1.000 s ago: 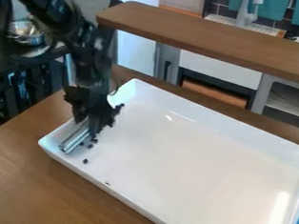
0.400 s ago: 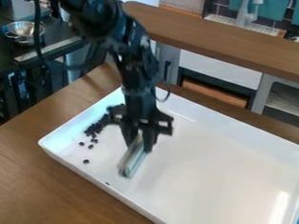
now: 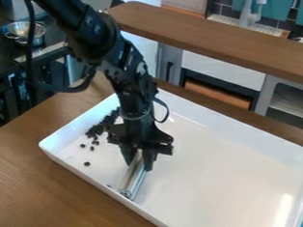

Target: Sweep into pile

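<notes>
A brown wooden tabletop (image 3: 39, 191) is topped by a large white rectangular tray (image 3: 214, 182). Inside, by the tray's near wall, the lower end of a silvery, ridged, elongated tool (image 3: 133, 179) is seen, its surface shiny and streaked; its upper end is gripped between the fingers of the black gripper (image 3: 138, 162). Small, dark, roundish pieces (image 3: 100, 128) are scattered singly at left, then clustered loosely farther back, along the left wall.
</notes>
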Motion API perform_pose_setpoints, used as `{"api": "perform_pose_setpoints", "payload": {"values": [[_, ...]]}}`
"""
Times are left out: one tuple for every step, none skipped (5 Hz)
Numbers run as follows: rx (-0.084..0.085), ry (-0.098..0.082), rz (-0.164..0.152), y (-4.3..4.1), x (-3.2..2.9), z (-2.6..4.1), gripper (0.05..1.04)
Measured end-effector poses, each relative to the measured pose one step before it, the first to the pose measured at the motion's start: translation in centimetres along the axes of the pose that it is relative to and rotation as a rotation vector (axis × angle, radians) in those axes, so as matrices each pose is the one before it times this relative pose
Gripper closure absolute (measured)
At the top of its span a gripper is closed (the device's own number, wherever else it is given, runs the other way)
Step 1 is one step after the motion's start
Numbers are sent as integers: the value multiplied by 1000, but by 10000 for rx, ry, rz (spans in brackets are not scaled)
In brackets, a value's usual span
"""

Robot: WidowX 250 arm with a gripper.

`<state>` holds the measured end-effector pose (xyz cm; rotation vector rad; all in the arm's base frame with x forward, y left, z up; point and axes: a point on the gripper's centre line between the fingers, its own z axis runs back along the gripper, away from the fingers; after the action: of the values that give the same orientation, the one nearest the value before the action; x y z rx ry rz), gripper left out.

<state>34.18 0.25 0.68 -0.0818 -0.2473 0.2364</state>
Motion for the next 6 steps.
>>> {"api": "perform_pose_setpoints", "payload": {"values": [[163, -269, -162, 1138, 504, 4, 707], [249, -14, -77, 1810, 230, 81, 707], [258, 69, -195, 1371, 22, 63, 707], [455, -179, -454, 1867, 355, 92, 707], [824, -352, -475, 2076, 562, 53, 707], [1192, -172, -332, 3236, 1663, 192, 707]]}}
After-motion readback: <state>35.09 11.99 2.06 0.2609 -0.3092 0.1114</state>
